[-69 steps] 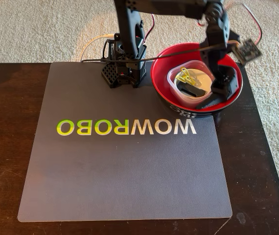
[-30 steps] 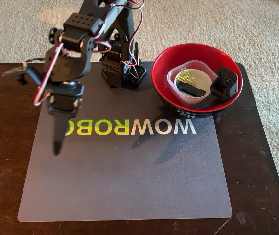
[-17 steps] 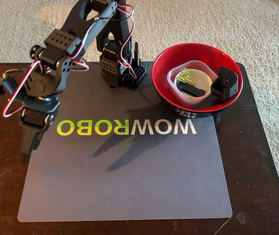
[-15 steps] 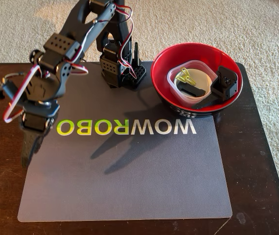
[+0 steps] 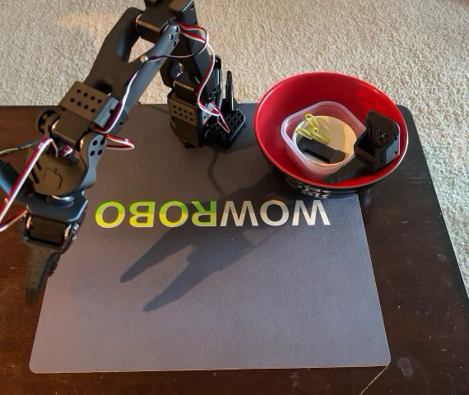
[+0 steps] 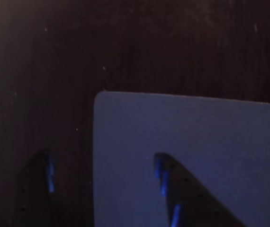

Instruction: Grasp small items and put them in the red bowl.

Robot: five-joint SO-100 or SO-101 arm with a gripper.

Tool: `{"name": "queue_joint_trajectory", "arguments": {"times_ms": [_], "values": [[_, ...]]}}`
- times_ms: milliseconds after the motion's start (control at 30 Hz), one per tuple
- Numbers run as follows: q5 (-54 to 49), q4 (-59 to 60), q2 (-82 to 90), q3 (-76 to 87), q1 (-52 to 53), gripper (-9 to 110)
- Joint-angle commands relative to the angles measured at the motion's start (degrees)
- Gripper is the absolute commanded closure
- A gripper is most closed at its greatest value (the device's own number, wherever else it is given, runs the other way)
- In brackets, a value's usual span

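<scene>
Black wedge-shaped part (image 5: 380, 138) upright against red bowl (image 5: 271, 111) wall.

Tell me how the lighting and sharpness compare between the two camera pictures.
Fixed view: bright and sharp, the arm's shadow falling across the grey mat, soft glare inside the red bowl. Wrist view: dim, bluish and soft; the gripper fingers show as dark blurred shapes over the mat corner and dark table.

In the wrist view the gripper (image 6: 102, 161) is cut off by the bottom edge, and the picture is dark and blurred. In the fixed view the bowl (image 5: 330, 188) hides part of the mat (image 5: 218, 304) at 2 o'clock; the white markings on its outside are too small to read.
</scene>
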Motion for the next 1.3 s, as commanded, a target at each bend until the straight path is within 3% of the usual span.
{"name": "queue_joint_trajectory", "arguments": {"times_ms": [0, 1267], "values": [[1.0, -0.2, 2.4, -2.1, 0.6, 73], [1.9, 0.4, 3.5, -1.9, 0.6, 74]]}}
